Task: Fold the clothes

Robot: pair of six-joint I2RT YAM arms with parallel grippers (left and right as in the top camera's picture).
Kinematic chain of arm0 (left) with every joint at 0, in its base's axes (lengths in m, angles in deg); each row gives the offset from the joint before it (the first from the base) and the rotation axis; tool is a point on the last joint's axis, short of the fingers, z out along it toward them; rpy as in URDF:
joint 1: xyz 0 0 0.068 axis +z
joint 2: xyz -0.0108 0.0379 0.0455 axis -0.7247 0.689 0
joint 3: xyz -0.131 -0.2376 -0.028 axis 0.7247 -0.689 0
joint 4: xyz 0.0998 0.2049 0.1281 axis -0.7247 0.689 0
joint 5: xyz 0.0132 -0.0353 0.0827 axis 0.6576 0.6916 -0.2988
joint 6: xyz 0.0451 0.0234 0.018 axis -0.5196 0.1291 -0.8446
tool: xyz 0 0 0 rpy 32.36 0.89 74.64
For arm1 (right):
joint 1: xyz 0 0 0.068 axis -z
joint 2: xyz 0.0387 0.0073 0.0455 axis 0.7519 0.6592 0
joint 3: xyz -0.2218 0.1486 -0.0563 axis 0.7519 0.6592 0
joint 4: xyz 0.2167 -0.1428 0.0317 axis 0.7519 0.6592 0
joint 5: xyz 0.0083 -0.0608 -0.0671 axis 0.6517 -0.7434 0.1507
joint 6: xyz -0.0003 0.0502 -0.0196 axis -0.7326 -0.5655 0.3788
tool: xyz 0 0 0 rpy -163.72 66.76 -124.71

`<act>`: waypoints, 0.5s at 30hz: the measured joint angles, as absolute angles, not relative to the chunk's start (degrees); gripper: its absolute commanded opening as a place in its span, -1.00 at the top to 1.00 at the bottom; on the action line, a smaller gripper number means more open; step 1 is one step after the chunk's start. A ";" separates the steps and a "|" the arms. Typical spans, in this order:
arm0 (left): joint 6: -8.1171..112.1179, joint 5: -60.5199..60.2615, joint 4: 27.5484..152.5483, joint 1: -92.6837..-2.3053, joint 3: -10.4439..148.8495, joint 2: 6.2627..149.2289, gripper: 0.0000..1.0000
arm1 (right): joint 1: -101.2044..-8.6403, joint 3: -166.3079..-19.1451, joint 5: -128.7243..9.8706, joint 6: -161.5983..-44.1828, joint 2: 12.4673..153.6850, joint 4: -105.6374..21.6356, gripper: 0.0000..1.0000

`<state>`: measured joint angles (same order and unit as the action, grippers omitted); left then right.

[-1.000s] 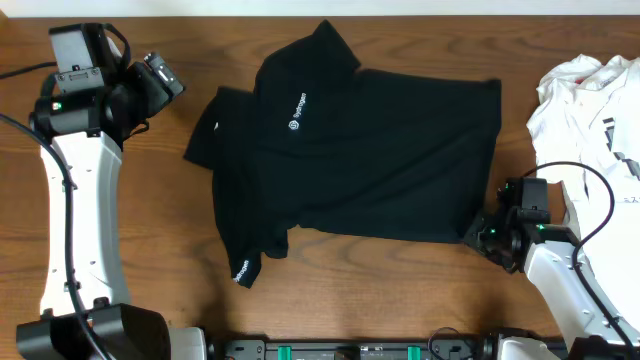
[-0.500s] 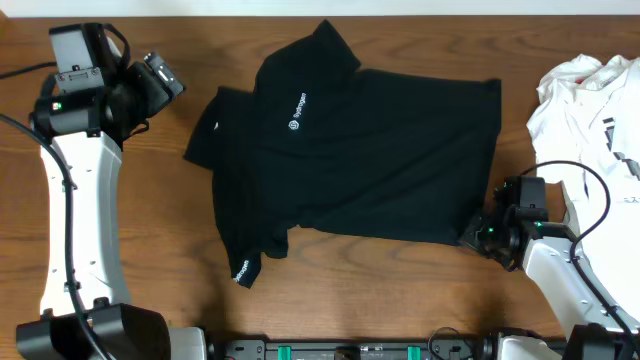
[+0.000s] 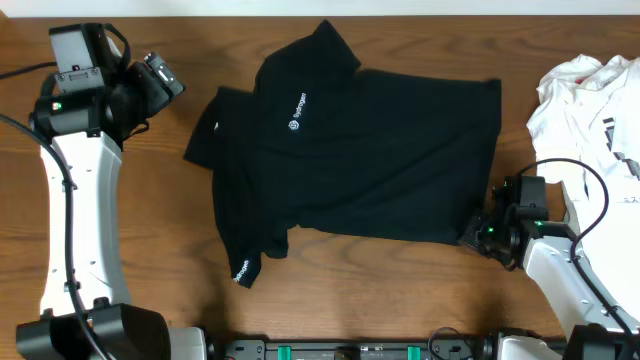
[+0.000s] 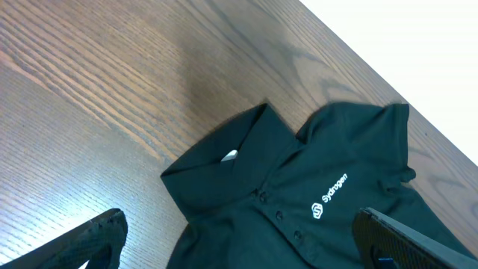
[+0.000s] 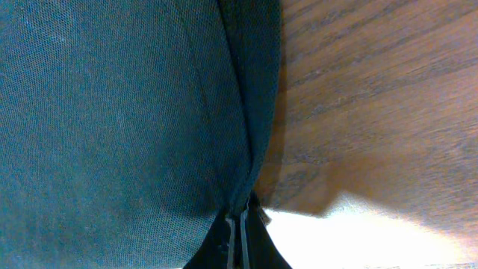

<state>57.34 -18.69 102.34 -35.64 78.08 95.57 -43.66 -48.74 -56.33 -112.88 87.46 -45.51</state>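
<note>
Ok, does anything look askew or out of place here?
Nothing is spilled or damaged. The black shirt lies flat but crooked, with one sleeve bunched. A white garment sits crumpled in a heap at the right edge of the overhead view.

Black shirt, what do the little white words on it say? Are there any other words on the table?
"Sydrogen", as it seems to read in the left wrist view: the chest logo on the black shirt.
Too small to read: the sleeve logo.
Crumpled and unreadable: the black print on the white garment.
</note>
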 measured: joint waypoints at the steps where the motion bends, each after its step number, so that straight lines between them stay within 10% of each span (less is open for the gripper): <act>1: 57.34 -18.66 102.34 -35.64 78.08 95.57 -0.96 | -43.66 -48.74 -56.33 -112.88 87.46 -45.53 0.97; 15: 57.34 -18.66 102.32 -35.64 78.08 95.57 -0.96 | -43.66 -48.76 -56.33 -112.25 87.46 -45.51 0.90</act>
